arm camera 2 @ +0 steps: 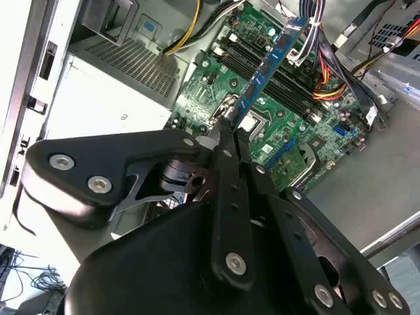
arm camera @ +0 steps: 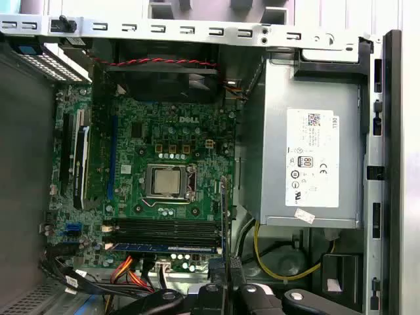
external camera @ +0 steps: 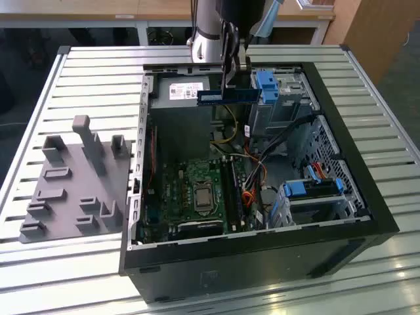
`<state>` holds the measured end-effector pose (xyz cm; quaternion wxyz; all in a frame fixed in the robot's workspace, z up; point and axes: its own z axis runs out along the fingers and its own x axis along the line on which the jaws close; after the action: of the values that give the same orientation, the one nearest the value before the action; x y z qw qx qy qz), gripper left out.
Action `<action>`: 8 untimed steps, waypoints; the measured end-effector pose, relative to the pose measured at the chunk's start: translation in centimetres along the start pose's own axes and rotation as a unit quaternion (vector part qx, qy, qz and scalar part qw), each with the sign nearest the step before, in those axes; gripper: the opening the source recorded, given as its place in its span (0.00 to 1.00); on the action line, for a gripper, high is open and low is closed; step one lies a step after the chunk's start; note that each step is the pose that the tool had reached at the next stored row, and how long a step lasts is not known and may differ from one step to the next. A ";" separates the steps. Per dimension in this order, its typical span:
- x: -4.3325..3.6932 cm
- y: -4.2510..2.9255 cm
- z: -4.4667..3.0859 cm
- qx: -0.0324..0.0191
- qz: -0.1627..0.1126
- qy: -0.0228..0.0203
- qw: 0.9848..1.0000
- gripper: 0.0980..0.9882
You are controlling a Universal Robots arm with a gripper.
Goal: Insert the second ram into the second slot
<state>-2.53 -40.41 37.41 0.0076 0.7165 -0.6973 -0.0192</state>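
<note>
Above the case rim [external camera: 353, 148], fingers [arm camera 2: 231, 164] clamp second ram [external camera: 228, 96].

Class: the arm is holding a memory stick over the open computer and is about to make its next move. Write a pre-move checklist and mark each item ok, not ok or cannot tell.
1. Grip: the pincer is shut on the second ram: ok.
2. Clearance: the ram is held well above the motherboard: ok.
3. Alignment: the ram runs crosswise to the empty slots: not ok.
4. Target free: dark empty slots lie beside the seated blue stick: ok.
5. Cables lie beside the slots, not across them: ok.
6. Ram's keying faces the right way: cannot tell.
</note>
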 end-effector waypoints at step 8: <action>0.07 0.01 0.00 0.000 0.000 0.000 1.000 0.04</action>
<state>-2.54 -40.47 37.41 0.0076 0.7165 -0.6973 -0.0193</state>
